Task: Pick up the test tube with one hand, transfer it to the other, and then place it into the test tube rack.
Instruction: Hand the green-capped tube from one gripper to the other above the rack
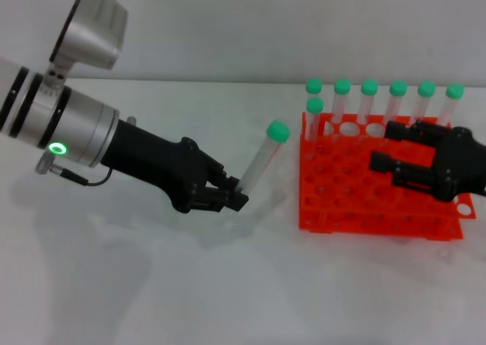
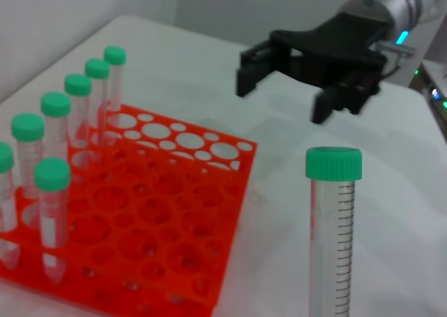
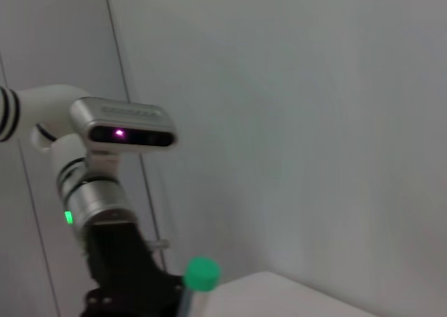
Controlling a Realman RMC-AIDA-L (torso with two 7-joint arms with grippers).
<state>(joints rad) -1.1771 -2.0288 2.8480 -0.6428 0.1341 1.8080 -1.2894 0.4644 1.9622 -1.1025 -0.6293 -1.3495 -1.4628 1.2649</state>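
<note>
One slender clear green-capped test tube (image 1: 260,159)

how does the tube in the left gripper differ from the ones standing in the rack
The test tube is held by its lower end in the left gripper, while the seven racked tubes sit in holes of the test tube rack. The held tube leans, cap up and tilted toward the rack; the racked tubes stand upright. The held tube is left of the rack, clear of it. All share green caps and clear bodies. The right gripper hovers open over the rack.
</note>
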